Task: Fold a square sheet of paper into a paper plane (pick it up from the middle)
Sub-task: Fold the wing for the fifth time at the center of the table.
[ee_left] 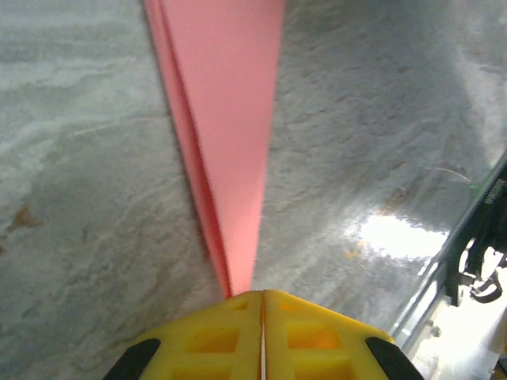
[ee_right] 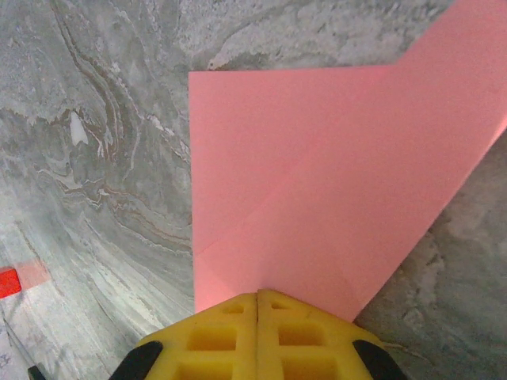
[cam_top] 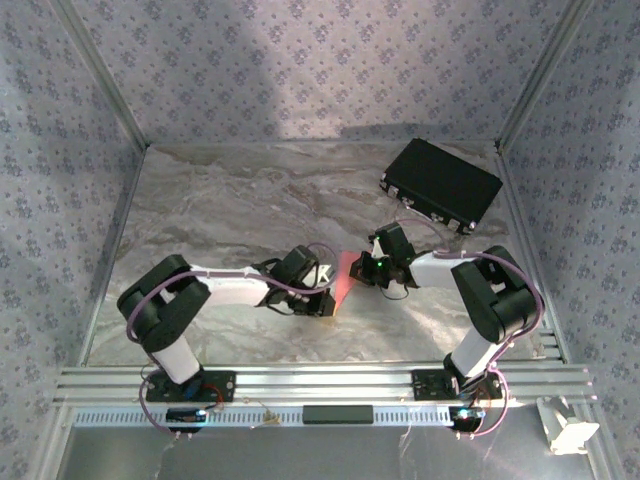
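Observation:
The square sheet of paper (cam_top: 343, 278) is a folded salmon-pink shape in the middle of the table, between my two grippers. My left gripper (cam_top: 327, 293) comes at it from the left. In the left wrist view the paper (ee_left: 226, 119) shows edge-on as a narrow layered wedge running into the seam of my left gripper (ee_left: 261, 294), which is shut on its tip. The right wrist view faces the paper's (ee_right: 333, 174) broad creased side. My right gripper (ee_right: 257, 293) is shut, its tips against that side near the lower edge, with nothing between the jaws.
A black rectangular case (cam_top: 441, 183) lies at the back right. A small red block (ee_right: 8, 281) sits on the marble at the left edge of the right wrist view. Patterned walls (cam_top: 90, 150) enclose the table, and an aluminium rail (cam_top: 320, 385) runs along its near edge.

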`<state>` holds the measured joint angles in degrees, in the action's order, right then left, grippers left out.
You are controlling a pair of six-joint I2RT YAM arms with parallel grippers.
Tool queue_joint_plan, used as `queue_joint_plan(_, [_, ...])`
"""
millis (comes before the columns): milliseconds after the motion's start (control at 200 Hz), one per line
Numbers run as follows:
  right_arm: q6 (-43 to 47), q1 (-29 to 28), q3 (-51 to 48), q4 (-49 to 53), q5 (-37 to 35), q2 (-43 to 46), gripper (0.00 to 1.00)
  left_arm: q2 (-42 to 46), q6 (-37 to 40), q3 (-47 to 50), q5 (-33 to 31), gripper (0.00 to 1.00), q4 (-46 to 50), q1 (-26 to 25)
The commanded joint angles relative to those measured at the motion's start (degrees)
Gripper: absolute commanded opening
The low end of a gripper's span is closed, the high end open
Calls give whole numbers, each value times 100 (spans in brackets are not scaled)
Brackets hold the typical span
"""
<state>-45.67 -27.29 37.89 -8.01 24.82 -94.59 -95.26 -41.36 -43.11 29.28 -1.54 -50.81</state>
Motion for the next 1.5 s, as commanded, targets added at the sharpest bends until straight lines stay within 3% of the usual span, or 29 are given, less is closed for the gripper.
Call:
queue_joint_plan(0, [-23,45,-195,395,-311,-25,5,276,22,-95,12,8,-234,34])
queue_joint_plan(455, [-30,39,-221,195,-164,-7,6,-1082,-328,-953,-123,12,-793,320])
queue_joint_plan(1084, [354,285,-178,282,97,740,10,-1091,-206,109,-590,1,-686,219])
queue_joint_plan(1319, [403,-97,52,91,390,168,10,-1179,-201,18,-537,0,-631,205])
queue_joint_plan(1494, [479,220,124,37,325,-274,9,-1188,-212,18,-537,0,-610,210])
